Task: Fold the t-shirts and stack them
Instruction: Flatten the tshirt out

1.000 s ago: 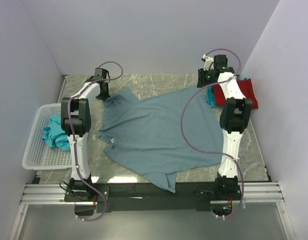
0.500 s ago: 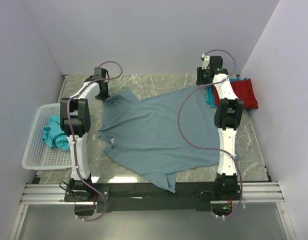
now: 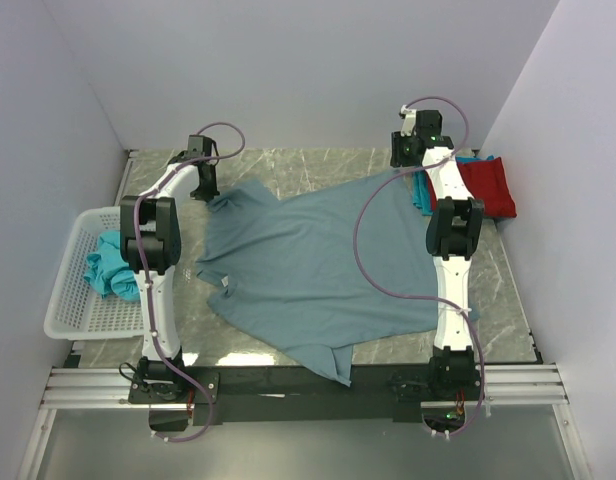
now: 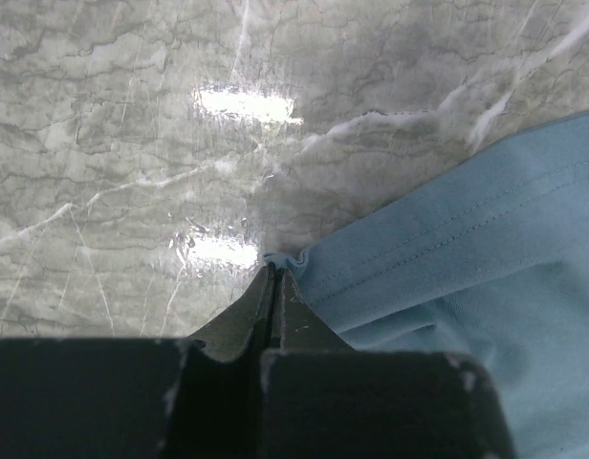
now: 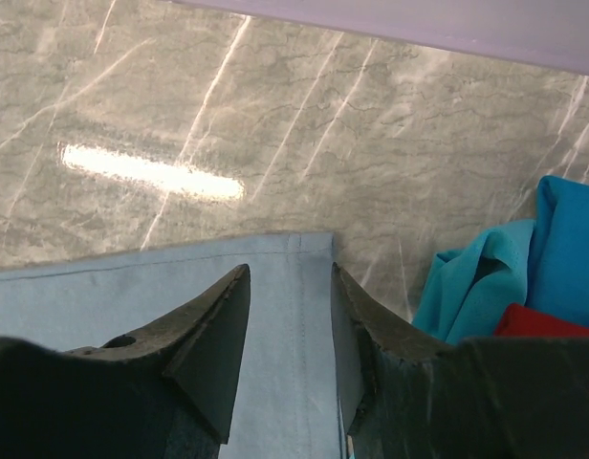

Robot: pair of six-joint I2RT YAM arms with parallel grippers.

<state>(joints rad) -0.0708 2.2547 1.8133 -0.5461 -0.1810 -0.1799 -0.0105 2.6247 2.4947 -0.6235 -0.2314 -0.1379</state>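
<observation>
Top view of a grey marble tabletop (image 3: 318, 165). A large blue-grey t-shirt (image 3: 308, 265) lies spread across the centre, mostly flat w/ a few wrinkles. One sleeve trails over the bottom edge.

At the shirt's upper-left corner sits the left end effector (image 3: 203, 190). Its wrist view shows the jaws pressed together, pinching a small tuck of a stitched edge, prob. the other sleeve. At the shirt's upper-right corner the right end effector (image 3: 408, 165) is low over the cloth. In its wrist view the fingers are spread, one each side of the hem corner, not closed on anything.

In the upper right of the frame a folded red t-shirt (image 3: 488, 185) rests on a teal t-shirt (image 3: 420, 195). At far left a crumpled teal t-shirt (image 3: 108, 265) lies in a white basket (image 3: 88, 325).

Handling, as a judgement: the cloth looks thin, light & limp. It won't hold a shape, will sag btwn two grips and will prob. drag on the marble rather than slide cleanly. It is not fragile. The best holds are the stitched corners & hems, where doubled layers give a thicker bite. The left pinch looks shallow, tip-only, so it may slip under tension. The right should close w/ the hem well inside the fingers.
</observation>
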